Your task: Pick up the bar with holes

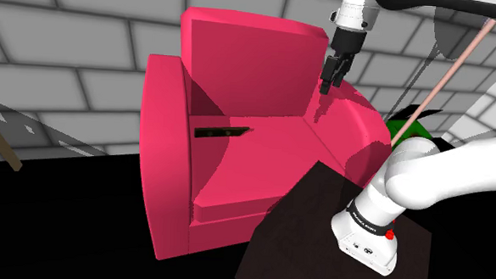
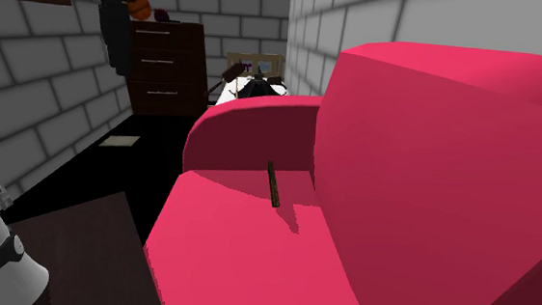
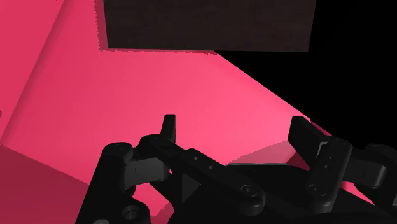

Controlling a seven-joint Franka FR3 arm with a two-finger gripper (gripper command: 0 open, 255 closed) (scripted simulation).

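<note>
While the thin dark bar (image 1: 221, 132) lies flat on the seat of the pink armchair (image 1: 241, 49), the black gripper (image 1: 326, 84) hangs wide open, well apart. Being so thin, the bar could slip out.

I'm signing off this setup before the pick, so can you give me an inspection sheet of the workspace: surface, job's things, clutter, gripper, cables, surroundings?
surface: seat of a pink armchair, with the dark stand beside it.
job's things: dark bar lying flat on the seat, one end by the armrest at the shoulder view's left, untouched.
clutter: nothing seen on the seat.
grippers: gripper above the seat, apart from the bar, jaws open and empty.
cables: what looks like a black cable by the arm, at the shoulder view's upper right.
surroundings: grey brick walls, dark dresser, black floor.
</note>
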